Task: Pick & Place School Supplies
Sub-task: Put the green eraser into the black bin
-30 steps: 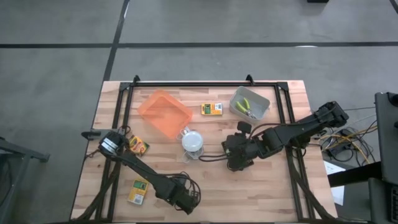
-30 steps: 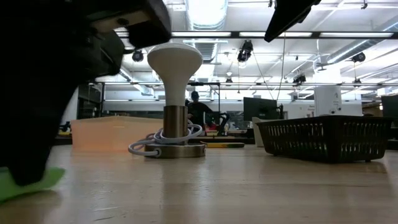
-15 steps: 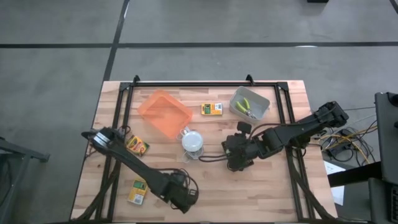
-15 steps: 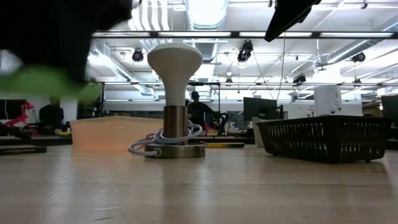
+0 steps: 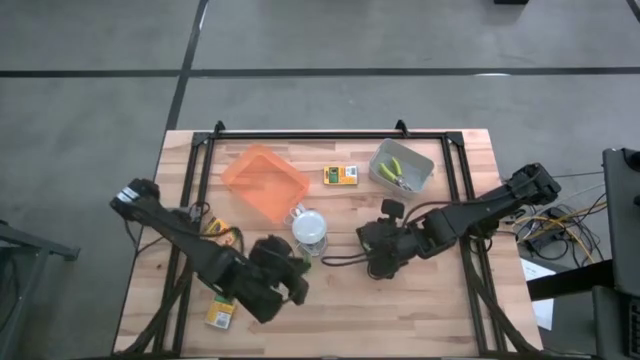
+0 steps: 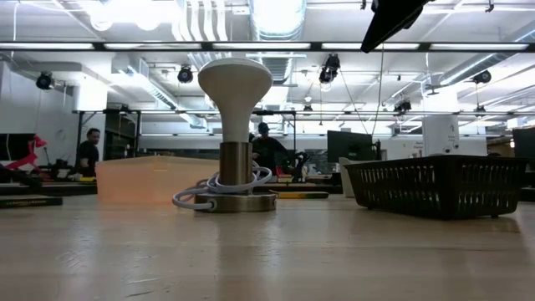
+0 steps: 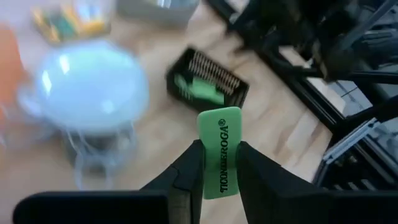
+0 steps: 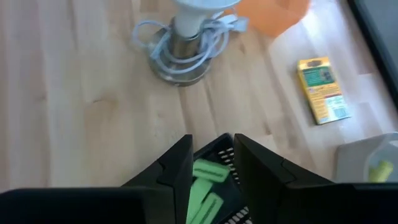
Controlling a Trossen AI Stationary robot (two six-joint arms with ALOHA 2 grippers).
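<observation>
My left gripper (image 5: pixel 292 270) hovers over the table's near middle, beside the white lamp (image 5: pixel 310 226), and is shut on a bright green eraser (image 7: pixel 219 134) printed with black letters. My right gripper (image 5: pixel 380 248) hangs open above the black mesh tray (image 7: pixel 208 79), which holds green erasers (image 8: pixel 208 171) and sits flat on the table (image 6: pixel 435 184). Yellow-and-green boxes lie flat on the table (image 5: pixel 340 175), (image 5: pixel 222 235), (image 5: pixel 222 308). Yellow-green-handled tools (image 5: pixel 398 172) lie in the grey tray (image 5: pixel 415 160). My left gripper pinches the green eraser's back end (image 7: pixel 217 177) between its two fingers (image 7: pixel 189 169). The fingers lie along the eraser, and less than half of its length sticks out past their tips. The eraser is lifted clear of the table.
The orange tray (image 5: pixel 265 183) sits just left of the lamp, whose coiled cord (image 8: pixel 186 46) rings its base. A black frame (image 5: pixel 330 132) borders the table. Bare wood lies along the near edge (image 5: pixel 400 320). People stand in the room beyond (image 6: pixel 88 150).
My left gripper has risen from the table's near edge with the green eraser, which lay on the wood a second ago. It has carried the eraser up and toward the far edge, closer to the lamp. The right arm has barely moved.
</observation>
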